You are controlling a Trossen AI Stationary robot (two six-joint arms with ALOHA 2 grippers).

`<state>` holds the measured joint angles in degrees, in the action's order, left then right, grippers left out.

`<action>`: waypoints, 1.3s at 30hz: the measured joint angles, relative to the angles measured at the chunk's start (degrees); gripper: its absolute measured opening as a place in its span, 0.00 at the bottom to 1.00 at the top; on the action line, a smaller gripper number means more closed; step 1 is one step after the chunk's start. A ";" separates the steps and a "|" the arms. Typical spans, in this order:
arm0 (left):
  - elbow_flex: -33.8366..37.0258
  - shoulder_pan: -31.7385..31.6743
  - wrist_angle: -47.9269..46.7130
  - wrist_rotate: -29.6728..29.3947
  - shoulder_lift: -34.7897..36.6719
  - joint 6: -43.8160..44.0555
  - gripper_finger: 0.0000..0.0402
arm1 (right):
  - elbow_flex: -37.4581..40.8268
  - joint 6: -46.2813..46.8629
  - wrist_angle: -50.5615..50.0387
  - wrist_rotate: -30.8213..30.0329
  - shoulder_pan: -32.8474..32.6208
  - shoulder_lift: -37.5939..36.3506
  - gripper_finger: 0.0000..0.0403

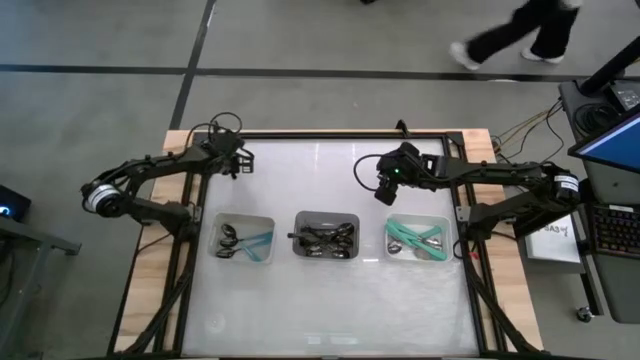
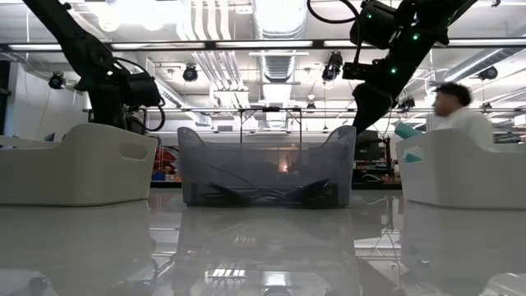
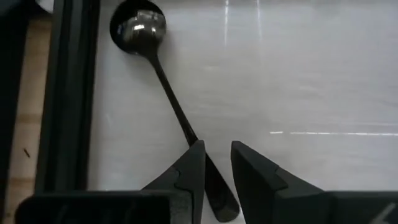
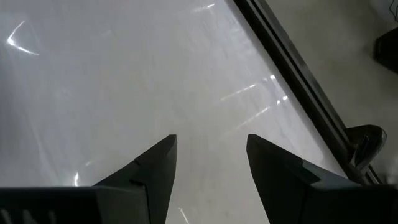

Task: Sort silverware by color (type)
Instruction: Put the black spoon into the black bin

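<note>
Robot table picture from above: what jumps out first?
Three rectangular trays in a row: left tray holds dark and light-blue utensils, middle grey tray dark spoons, right tray mostly mint-green ones. At the table's far left corner, the left gripper has its jaws above the handle of a shiny black spoon lying on the white tabletop.

The white table (image 1: 330,290) carries three trays in a row: the left tray (image 1: 243,239) nearest the left gripper (image 1: 243,160), the middle tray (image 1: 326,235), and the right tray (image 1: 417,238) just below the right gripper (image 1: 385,192). A black spoon (image 3: 163,74) lies on the bare surface, its handle at the left gripper's fingertips.
</note>
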<state>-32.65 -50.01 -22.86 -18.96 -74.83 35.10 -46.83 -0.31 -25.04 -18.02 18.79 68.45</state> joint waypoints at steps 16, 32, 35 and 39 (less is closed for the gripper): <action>0.47 0.52 0.23 -1.46 -8.57 9.07 0.15 | 0.02 -2.81 0.02 -0.02 0.00 0.00 0.46; 0.62 1.57 1.03 3.93 -6.68 3.46 0.03 | 1.42 -2.77 0.00 -0.01 0.00 0.00 0.46; 0.73 2.34 1.52 7.90 -4.81 1.36 0.03 | 1.42 -2.81 0.02 -0.02 0.00 0.00 0.46; 0.99 2.75 2.50 12.39 -1.58 -0.08 0.03 | 1.42 -2.79 0.02 -0.02 0.02 0.00 0.46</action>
<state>-31.66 -47.26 -20.36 -6.57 -76.40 35.02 -45.41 -3.09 -25.02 -18.04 18.81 68.45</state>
